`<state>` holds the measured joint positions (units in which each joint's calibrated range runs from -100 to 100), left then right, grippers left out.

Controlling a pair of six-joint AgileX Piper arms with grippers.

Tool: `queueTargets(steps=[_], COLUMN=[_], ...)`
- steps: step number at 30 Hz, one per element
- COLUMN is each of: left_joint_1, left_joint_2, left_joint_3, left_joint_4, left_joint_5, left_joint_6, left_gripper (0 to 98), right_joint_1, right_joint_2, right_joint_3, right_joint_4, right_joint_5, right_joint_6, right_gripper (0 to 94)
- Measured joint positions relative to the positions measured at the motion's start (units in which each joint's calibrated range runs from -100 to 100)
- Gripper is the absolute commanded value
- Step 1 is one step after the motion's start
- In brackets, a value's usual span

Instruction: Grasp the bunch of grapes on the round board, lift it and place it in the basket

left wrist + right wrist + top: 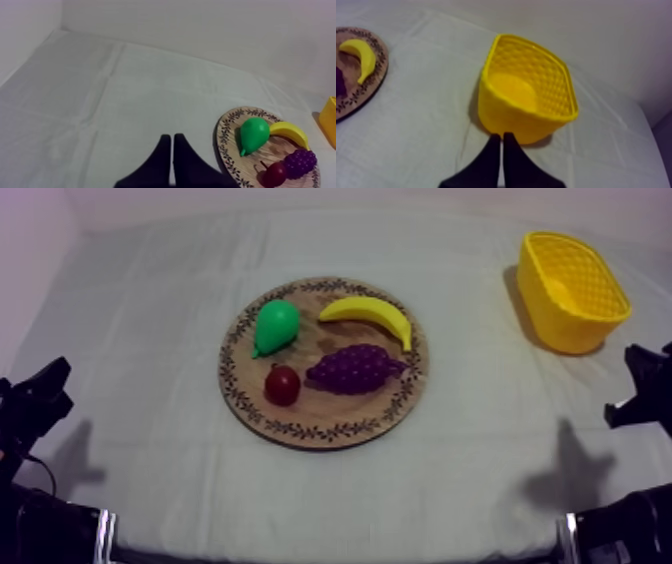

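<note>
While both arms hover above the table's left and right sides, the bunch of grapes [355, 369] lies on the wooden board [300, 428], just beside the small red fruit [282, 385] and near the banana [368, 313], with the pear [275, 326] across from it. The left gripper [171, 137] has its 2 fingers pressed together in a narrow wedge, gripping nothing, over bare cloth beside the board. The right gripper [501, 136], likewise closed on nothing, points at the yellow basket [570, 328], which stands well apart from the board.

Grey-white tablecloth [150, 318], creased in faint straight folds. A plain pale wall [200, 25] rises behind it. Light soft, even, somewhat dim.
</note>
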<state>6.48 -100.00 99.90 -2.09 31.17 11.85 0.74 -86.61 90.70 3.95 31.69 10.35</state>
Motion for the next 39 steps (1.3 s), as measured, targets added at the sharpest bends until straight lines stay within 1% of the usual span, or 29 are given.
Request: queueTargets(steps=[3, 7, 10, 15, 17, 20, 24, 28, 30, 31, 36, 39], left_joint_1=[0.0, 0.0, 0.0, 0.0, 0.0, 0.0, 0.0, 0.0, 0.0, 0.0, 0.0, 0.0], left_joint_2=[0.0, 0.0, 0.0, 0.0, 0.0, 0.0, 0.0, 0.0, 0.0, 0.0, 0.0, 0.0], left_joint_3=[0.0, 0.0, 0.0, 0.0, 0.0, 0.0, 0.0, 0.0, 0.0, 0.0, 0.0, 0.0], left_joint_4=[0.0, 0.0, 0.0, 0.0, 0.0, 0.0, 0.0, 0.0, 0.0, 0.0, 0.0, 0.0], left_joint_5=[0.0, 0.0, 0.0, 0.0, 0.0, 0.0, 0.0, 0.0, 0.0, 0.0, 0.0, 0.0], left_joint_6=[0.0, 0.0, 0.0, 0.0, 0.0, 0.0, 0.0, 0.0, 0.0, 0.0, 0.0, 0.0], left_gripper=[0.1, 0.1, 0.1, 0.1, 0.1, 0.1, 0.1, 0.1, 0.1, 0.1, 0.1, 0.1], right_joint_1=[-1.95, -4.76, -7.64, -12.51, -14.06, -16.12, -18.08, -18.75, -18.86, -18.86, -19.25, -20.11], right_joint_2=[4.6, 11.19, 16.49, 24.91, 28.56, 33.46, 39.69, 45.76, 48.42, 49.93, 56.68, 60.65], right_joint_3=[-5.58, -14.24, -21.02, -32.8, -37.13, -43.89, -51.23, -57.95, -61.12, -62.88, -70.83, -74.98], right_joint_4=[0.83, 1.57, 2.22, 2.32, 2.1, 0.57, -1.59, -3.57, -3.95, -4.64, -6.84, -8.02], right_joint_5=[1.09, 4.09, 6.62, 12.42, 14.48, 16.89, 19.4, 22.55, 23.66, 24.37, 29.45, 34.22], right_joint_6=[-0.15, -0.01, -0.82, -2.85, -2.98, -2.16, 0.78, 3.07, 3.82, 4.09, 5.7, 6.84], right_gripper=[0.6, 0.6, 0.6, 0.6, 0.6, 0.7, 0.7, 0.7, 0.7, 0.7, 0.8, 0.8])
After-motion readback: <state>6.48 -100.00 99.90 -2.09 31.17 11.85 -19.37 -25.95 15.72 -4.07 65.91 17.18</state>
